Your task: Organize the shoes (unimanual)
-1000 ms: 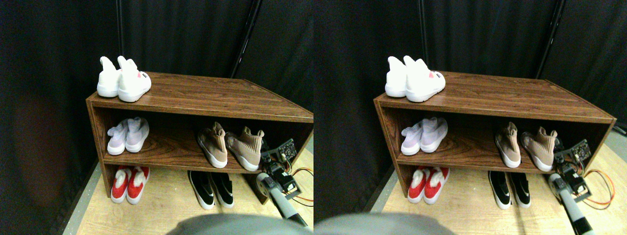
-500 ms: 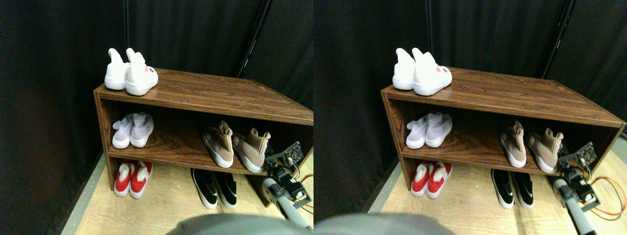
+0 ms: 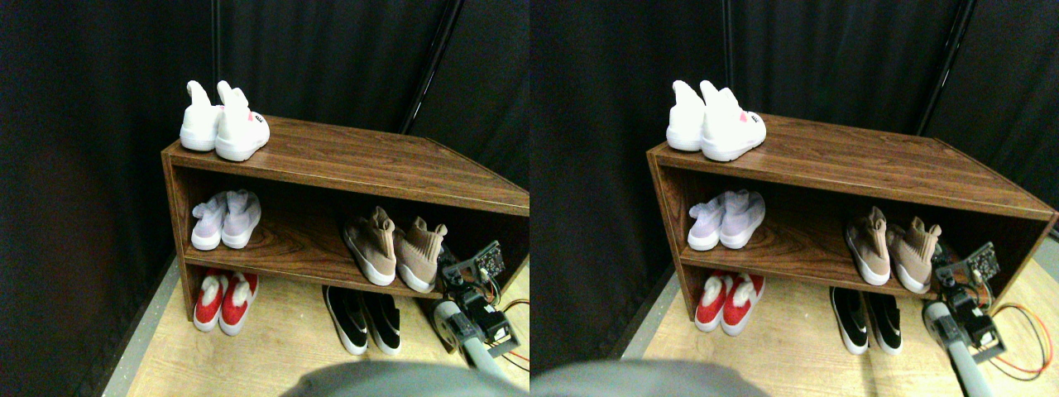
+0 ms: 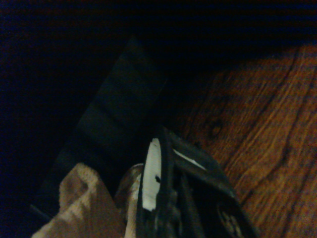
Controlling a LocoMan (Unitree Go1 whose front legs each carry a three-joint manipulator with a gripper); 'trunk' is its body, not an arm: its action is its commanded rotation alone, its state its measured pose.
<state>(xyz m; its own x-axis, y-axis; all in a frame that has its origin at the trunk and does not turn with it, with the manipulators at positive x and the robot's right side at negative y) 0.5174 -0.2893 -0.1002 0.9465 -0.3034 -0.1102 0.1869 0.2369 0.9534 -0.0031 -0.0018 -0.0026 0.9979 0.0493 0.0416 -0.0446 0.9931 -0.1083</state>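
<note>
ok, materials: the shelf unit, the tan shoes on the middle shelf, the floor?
Shelf unit: dark brown wood or wood-look laminate, printed grain, slight sheen; which one is unclear.
Tan shoes: ribbed knit upper like a sock; white soles look like smooth rubber or foam.
Floor: pale wood-look planks, matte, likely laminate or vinyl.

Right manipulator (image 3: 473, 335): enters from the lower right, grey forearm angled up and leftward, motor block and coloured wires at the wrist. Right gripper (image 3: 453, 266): raised at the arm's tip, dark framed, small circuit board above it. Wrist view: dark open jaw frame (image 4: 188, 198) in the lower part; jaw gap not visible
</note>
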